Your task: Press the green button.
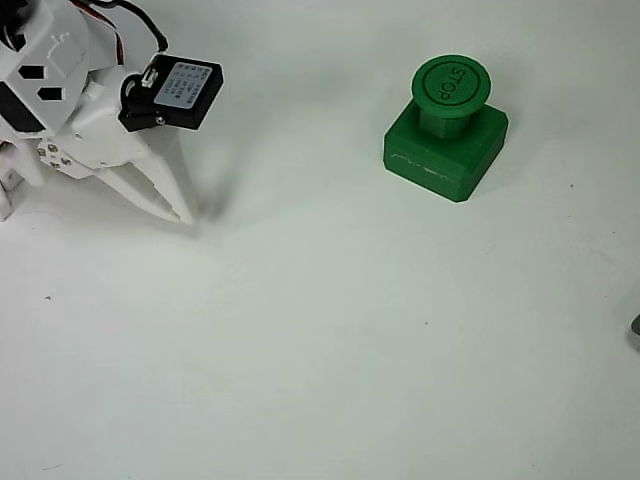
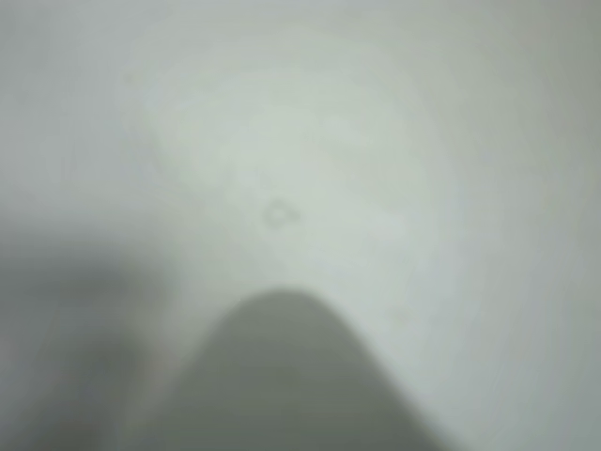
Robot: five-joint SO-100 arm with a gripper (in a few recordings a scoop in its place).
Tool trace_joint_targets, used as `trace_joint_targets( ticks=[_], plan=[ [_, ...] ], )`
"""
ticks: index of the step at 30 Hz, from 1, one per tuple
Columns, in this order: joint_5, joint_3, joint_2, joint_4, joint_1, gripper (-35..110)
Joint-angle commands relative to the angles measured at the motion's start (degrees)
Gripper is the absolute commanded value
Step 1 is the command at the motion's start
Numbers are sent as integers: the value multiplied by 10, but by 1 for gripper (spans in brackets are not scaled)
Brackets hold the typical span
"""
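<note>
The green button (image 1: 450, 84) stands upper right in the overhead view, a round dark-green cap embossed "STOP" on a short stem over a square green base block (image 1: 444, 150). My white gripper (image 1: 183, 212) sits at the far left, well apart from the button, its two fingers pressed together into one point that touches or nearly touches the table. Nothing is held between them. In the wrist view a blurred dark fingertip (image 2: 282, 376) rises from the bottom edge against the pale table.
The white table (image 1: 330, 340) stretches between the gripper and the button. A small dark object (image 1: 636, 326) pokes in at the right edge.
</note>
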Motion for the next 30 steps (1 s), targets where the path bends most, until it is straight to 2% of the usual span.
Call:
trace_joint_targets(
  ticks=[1,24,30],
  plan=[
    [-20,-4,6,12,127,1],
    [-19,-4,6,11,121,0],
    [21,-4,9,13,116,0]
  ],
)
